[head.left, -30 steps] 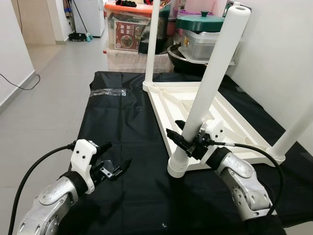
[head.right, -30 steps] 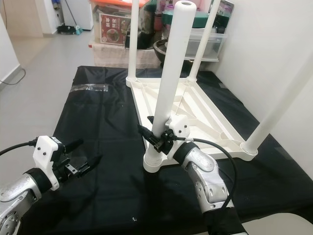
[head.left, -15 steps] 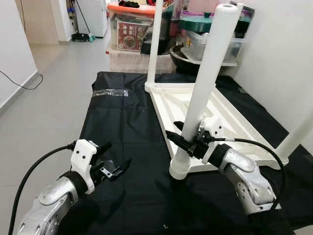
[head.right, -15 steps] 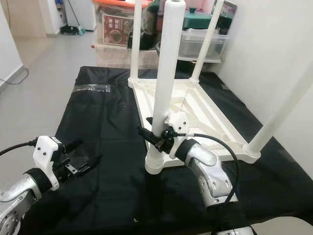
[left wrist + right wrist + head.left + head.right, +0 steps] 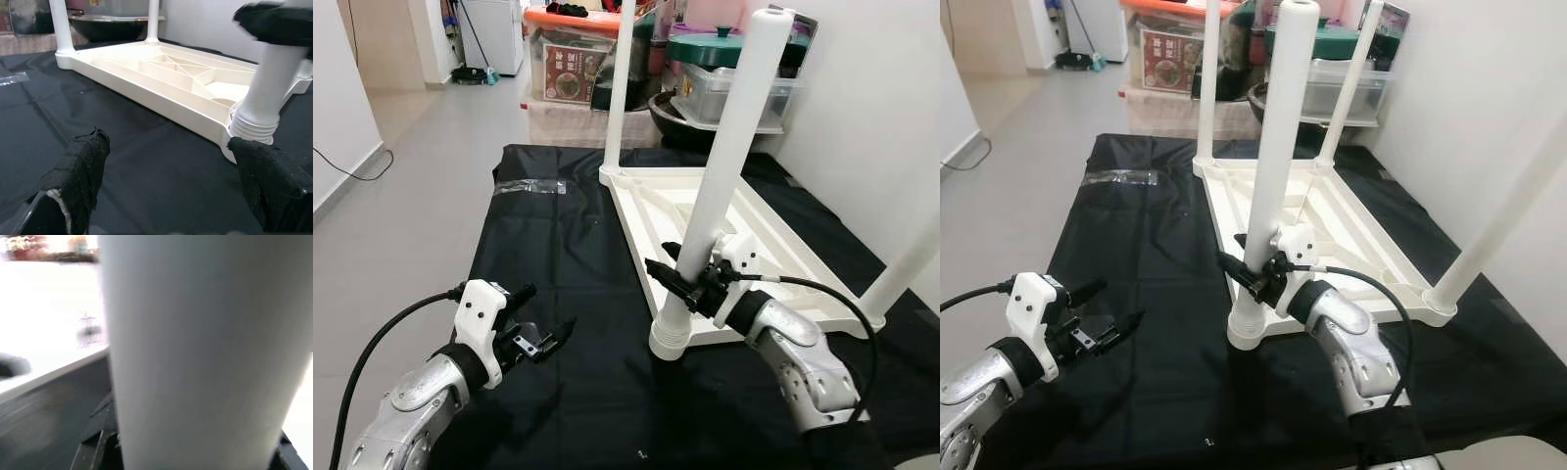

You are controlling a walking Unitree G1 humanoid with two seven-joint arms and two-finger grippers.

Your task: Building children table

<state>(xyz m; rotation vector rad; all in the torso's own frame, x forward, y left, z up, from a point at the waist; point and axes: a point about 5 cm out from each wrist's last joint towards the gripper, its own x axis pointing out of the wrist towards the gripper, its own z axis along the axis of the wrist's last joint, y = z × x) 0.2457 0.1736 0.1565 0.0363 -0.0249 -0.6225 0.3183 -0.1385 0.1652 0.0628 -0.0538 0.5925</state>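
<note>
A black cloth sheet (image 5: 558,255) covers a raised work table in a tiled room with stacked storage boxes (image 5: 576,61) at the back, and on it lies the upside-down white plastic children's table top (image 5: 724,235), legs pointing up. At its near corner the right gripper (image 5: 683,284) is clamped low on the long white plastic tube leg (image 5: 729,162), just above the threaded collar; the left gripper (image 5: 546,338) hovers spread and empty, well apart from that leg. The leg looks light, stiff and smooth, so slippery; holding low near the socket should give best control.

White upturned table (image 5: 773,245), near-corner leg (image 5: 724,176) slightly tilted in socket.
</note>
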